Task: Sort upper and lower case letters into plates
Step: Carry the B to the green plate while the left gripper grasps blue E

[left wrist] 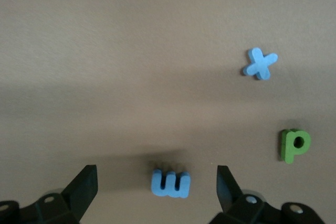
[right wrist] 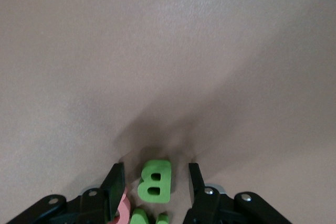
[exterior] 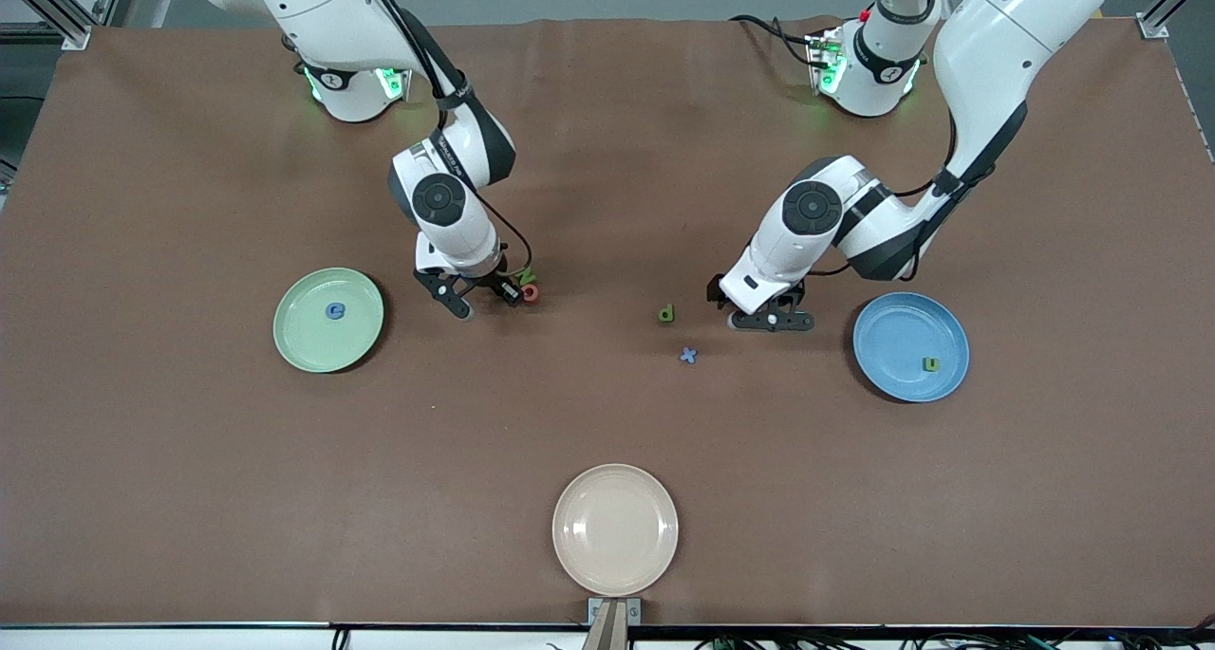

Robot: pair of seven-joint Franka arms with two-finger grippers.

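Nearest the front camera, on the brown table (exterior: 190,498): a beige plate (exterior: 615,529), bare.

Farther in, toward the left arm's end: the blue plate (exterior: 892,332), with the green n (exterior: 932,364) lying in it. Between the two arms' reach: the blue x (exterior: 688,355), and just beside it, a little farther from the camera, the green p (exterior: 666,314).

Down low by the table beside the blue plate: the left gripper (exterior: 771,322), fingers (left wrist: 84,190) spread wide and released, gripping nothing. Straddled between them, touching neither: the blue m (left wrist: 170,183), lying flat, a clear gap at each side.

Toward the right arm's end: the pale green plate (exterior: 328,320), holding the blue C (exterior: 335,311).

Beside that plate, low at a small cluster of letters: the right gripper (exterior: 489,301), fingers (right wrist: 196,184) drawn in narrow around the green B (right wrist: 155,182). Slim gaps visible on both sides of the B, so no firm clamp shown. Pressed close against one finger: the red Q (exterior: 531,293). Just beside the B, nearer the wrist: the green N (exterior: 526,276).
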